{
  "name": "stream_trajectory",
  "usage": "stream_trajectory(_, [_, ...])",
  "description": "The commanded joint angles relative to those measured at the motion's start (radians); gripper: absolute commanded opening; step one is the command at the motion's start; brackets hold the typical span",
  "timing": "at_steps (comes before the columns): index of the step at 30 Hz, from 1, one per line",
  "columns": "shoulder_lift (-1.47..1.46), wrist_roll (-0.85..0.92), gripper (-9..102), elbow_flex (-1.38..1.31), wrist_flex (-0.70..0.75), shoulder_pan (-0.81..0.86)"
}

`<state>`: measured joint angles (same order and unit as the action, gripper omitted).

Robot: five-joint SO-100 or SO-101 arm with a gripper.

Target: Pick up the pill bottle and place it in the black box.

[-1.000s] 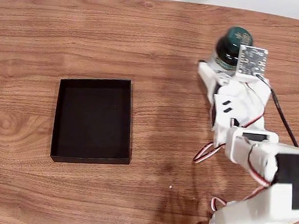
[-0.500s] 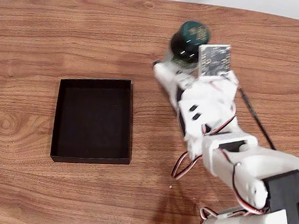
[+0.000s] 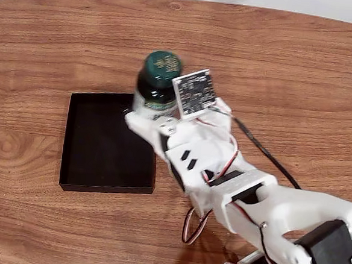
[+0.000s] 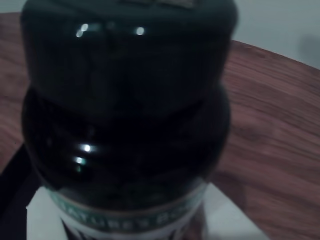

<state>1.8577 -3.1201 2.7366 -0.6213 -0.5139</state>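
Bottle carried at the box's edge!
Gripper (image 3: pixel 142 113) clenches pill bottle (image 3: pixel 158 82) mid-frame; releasing here risks clipping black box (image 3: pixel 77 161) wall.

My arm (image 3: pixel 238 197) is showing a white plastic shell with 2 dark slots on the wrist segment. Black servo blocks (image 3: pixel 331 248) are sitting in the lower joints. Red, white and black wires (image 3: pixel 194 221) are looping underneath, a black cable (image 3: pixel 265 153) is trailing off, and a small grey circuit board (image 3: pixel 194 94) is riding up top.
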Motion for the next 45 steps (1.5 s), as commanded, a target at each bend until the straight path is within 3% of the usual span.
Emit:
stream_trajectory(1, [0.06, -0.025, 18, -0.015, -0.035, -0.074])
stream_trajectory(8, [-0.084, -0.061, 18, -0.005, -0.209, -0.17])
stream_trajectory(24, [-0.463, -0.127, 17, -0.196, -0.43, -0.222])
stream_trajectory(45, [-0.661, -0.15, 20, -0.328, -0.506, -0.184])
